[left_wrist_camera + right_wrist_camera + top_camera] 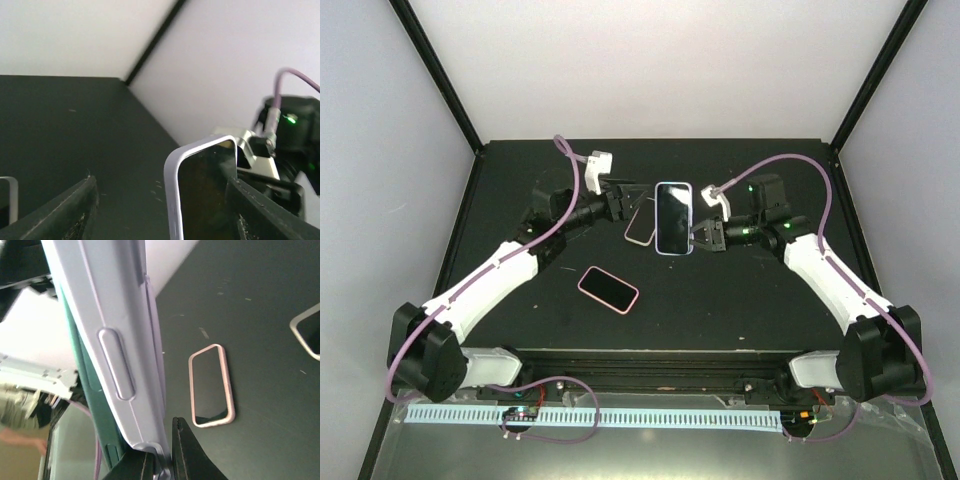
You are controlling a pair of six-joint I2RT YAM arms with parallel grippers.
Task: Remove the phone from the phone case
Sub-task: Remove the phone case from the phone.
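The right gripper (704, 238) is clamping the phone case (673, 218) by its edge. The left gripper (626, 206), fingers apart, is hovering beside that case.

Left arm (485, 285): stretched forward from its base at the near left, forearm angled inward to the right
Left gripper (624, 206): points right, fingers (75, 212) spread wide apart, pinching nothing
Right arm (830, 275): stretched forward from its base at the near right, forearm angled inward to the left
Right gripper (702, 238): points left, fingers (187, 455) pressed together on the edge of the cased phone (674, 218)
Grippers: facing each other, near but apart
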